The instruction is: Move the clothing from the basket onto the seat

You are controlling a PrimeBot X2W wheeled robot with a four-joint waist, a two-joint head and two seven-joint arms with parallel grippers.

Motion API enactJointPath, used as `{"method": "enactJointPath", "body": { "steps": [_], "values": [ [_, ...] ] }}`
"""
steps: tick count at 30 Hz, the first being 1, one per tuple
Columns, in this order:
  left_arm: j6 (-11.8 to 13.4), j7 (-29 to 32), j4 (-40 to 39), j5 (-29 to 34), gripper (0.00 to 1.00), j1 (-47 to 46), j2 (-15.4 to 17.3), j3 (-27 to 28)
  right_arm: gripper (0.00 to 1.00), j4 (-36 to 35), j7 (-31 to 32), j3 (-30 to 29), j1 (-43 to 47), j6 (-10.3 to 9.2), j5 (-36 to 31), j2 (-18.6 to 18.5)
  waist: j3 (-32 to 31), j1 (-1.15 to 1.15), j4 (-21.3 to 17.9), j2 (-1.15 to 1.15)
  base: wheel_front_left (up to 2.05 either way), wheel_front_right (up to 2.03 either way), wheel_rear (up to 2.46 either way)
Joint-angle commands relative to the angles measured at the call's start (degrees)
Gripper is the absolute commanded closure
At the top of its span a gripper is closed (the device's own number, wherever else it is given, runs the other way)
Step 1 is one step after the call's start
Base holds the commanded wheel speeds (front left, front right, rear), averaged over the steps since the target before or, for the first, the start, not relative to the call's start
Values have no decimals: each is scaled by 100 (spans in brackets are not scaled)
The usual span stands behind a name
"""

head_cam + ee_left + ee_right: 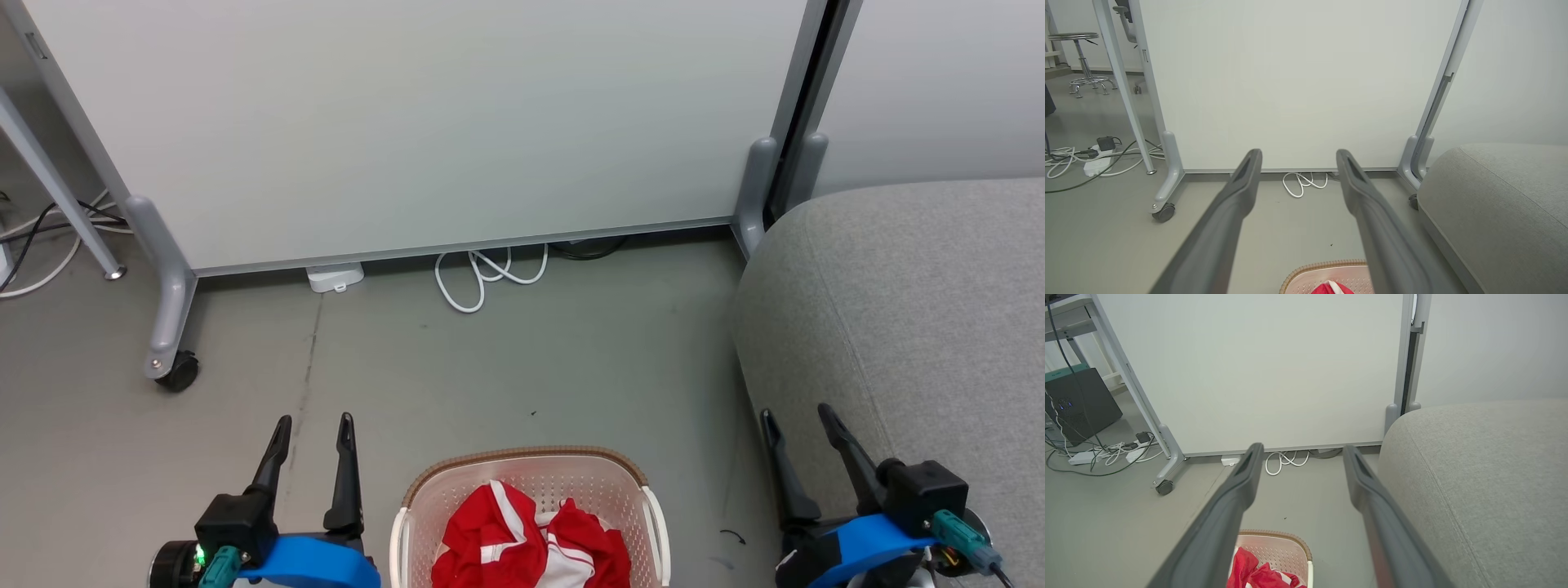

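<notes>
red and white clothing (526, 539) lies bunched in the laundry basket (522, 456), none of it on the grey couch seat (914, 310) yet, so the task looks unstarted. key relation: in the head view the basket sits on the floor (506, 359) between the two arms, low and close in to the robot, behind both sets of fingertips, the left over bare floor, the right over the couch's side. left gripper (315, 420) is the nearer one, its inner finger just beside the basket's left handle side; the heap lies to its right and back toward the body. right gripper (794, 412) is well apart from the basket and hangs at the couch's front corner, so it's nearer the drop spot than the pick. the heap is crumpled and shows no clear long axis; the basket is cut by the bottom edge, so i can't tell its axis either. both grippers have jaws spread fully wide, nothing between the fingers, touching nothing. my read: the left arm needs to pull back and dip down into the basket for the first grab.
</notes>
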Motion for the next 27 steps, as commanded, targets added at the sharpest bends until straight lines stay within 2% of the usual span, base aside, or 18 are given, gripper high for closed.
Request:
{"method": "enactJointPath", "body": {
  "steps": [1,6,27],
  "values": [
    [-19,-60,9,103,0,-17,5,11,0,3,-43,11,-33,14,-108,-37,0,0,0,0,0,0,0],
    [-26,-104,41,230,0,-35,-10,-11,0,33,-89,13,-61,14,-274,-38,-2,0,-4,0,0,0,0],
    [-57,-98,143,209,0,-10,-30,1,0,93,-113,65,-92,14,-185,-37,25,0,-91,0,0,0,0]
  ]
}}
